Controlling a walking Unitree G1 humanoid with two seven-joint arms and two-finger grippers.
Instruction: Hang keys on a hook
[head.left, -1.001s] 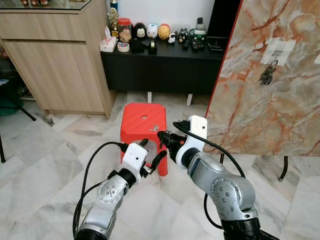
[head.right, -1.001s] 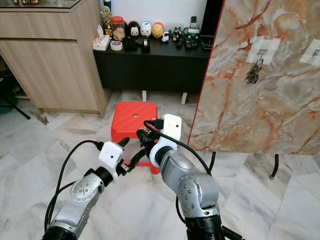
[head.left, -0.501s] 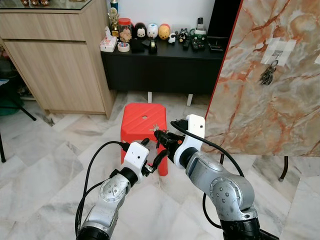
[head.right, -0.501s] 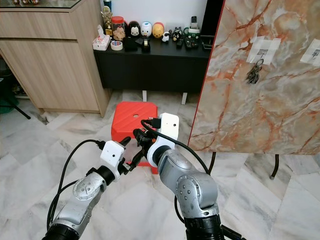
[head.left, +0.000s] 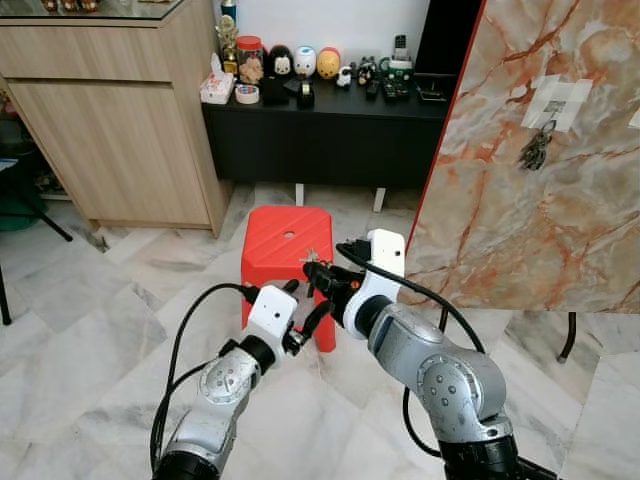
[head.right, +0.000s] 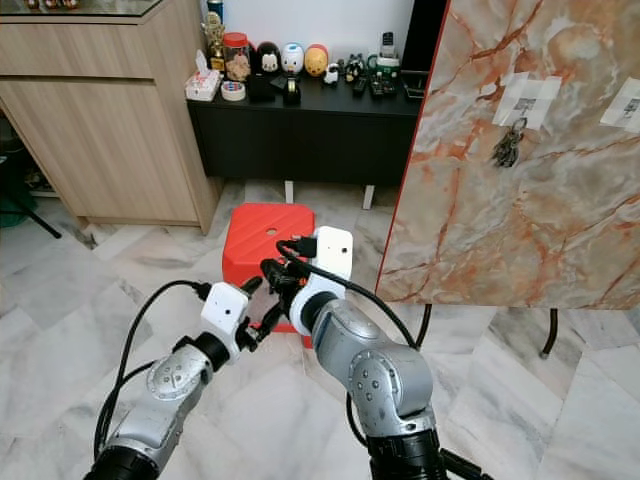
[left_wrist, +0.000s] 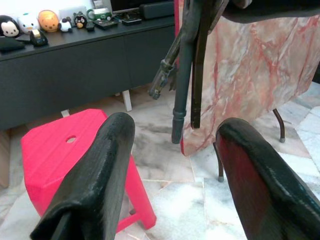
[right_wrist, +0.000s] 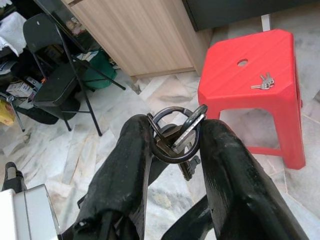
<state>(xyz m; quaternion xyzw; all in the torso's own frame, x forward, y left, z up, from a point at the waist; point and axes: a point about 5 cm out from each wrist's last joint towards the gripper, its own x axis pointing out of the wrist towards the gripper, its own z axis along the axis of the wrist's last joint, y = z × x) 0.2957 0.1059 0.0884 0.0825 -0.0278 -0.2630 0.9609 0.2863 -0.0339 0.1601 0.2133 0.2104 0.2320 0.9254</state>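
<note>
— Where is the key ring (right_wrist: 175, 134)?
— Pinched between the right gripper's (right_wrist: 176, 140) fingers, above the red stool's (head.left: 272, 236) front right corner.
— And the left gripper (left_wrist: 172, 165)?
— Fingers spread, nothing in them, just beside the right one. Spare keys (right_wrist: 262, 83) lie on the stool.

No text, label or brand can be read

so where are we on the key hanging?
Done: one bunch of keys already hangs on the marble board.
In hand: the right tool is shut on a key ring; the left tool is open nearby.
Left: carry it to the board and hook it. Another set lies on the red stool.
</note>
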